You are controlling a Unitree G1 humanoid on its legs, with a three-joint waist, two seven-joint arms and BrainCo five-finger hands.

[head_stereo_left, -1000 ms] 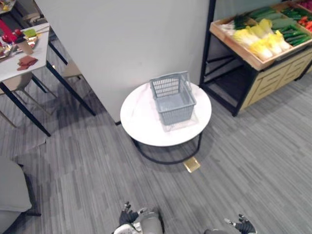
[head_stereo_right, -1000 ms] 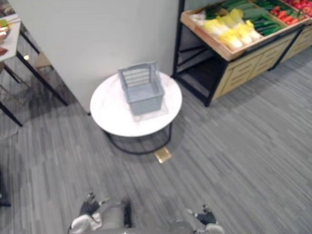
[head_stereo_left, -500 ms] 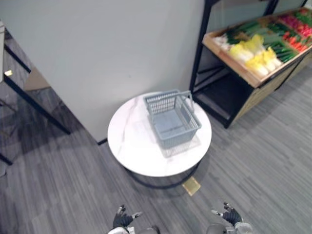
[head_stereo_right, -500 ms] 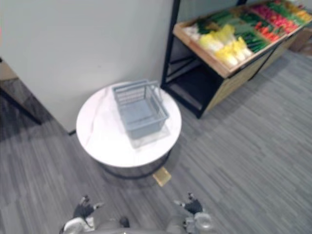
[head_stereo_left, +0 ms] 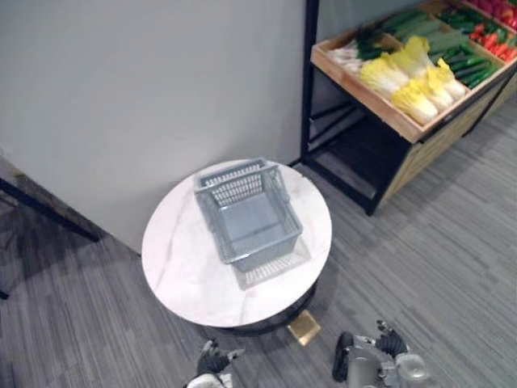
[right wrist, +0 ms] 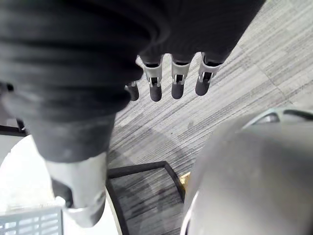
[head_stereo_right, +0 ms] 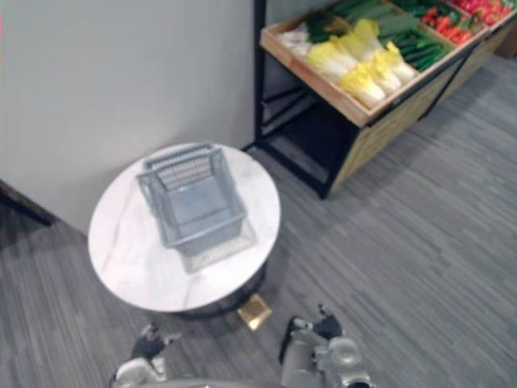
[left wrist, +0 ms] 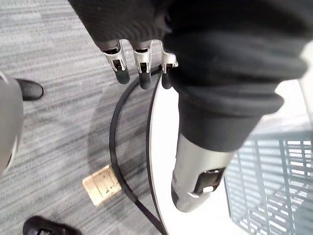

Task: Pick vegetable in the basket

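Observation:
An empty grey plastic basket [head_stereo_left: 250, 218] with its handle folded down stands on a round white table [head_stereo_left: 178, 267] before me. The vegetables lie in a slanted wooden shelf [head_stereo_left: 380, 101] at the upper right: yellow-green cabbages [head_stereo_left: 414, 81], green cucumbers [head_stereo_left: 464, 58] and red peppers [head_stereo_left: 494, 36]. My left hand [head_stereo_left: 214, 362] hangs low at the table's near edge, its fingers [left wrist: 142, 73] straight and holding nothing. My right hand [head_stereo_left: 388, 346] hangs low to the right of the table, its fingers [right wrist: 176, 84] likewise relaxed and empty. Both hands are well short of the basket and far from the shelf.
A grey partition wall [head_stereo_left: 161, 81] rises right behind the table. The shelf's black metal frame [head_stereo_left: 307, 81] stands next to the table's far right side. A small brass-coloured square [head_stereo_left: 304, 327] lies on the floor under the table's near edge. Grey plank floor [head_stereo_left: 436, 259] spreads between table and shelf.
The camera has moved: the table and basket now sit nearer and further left, and the shelf shows larger. Both hands stay low and empty.

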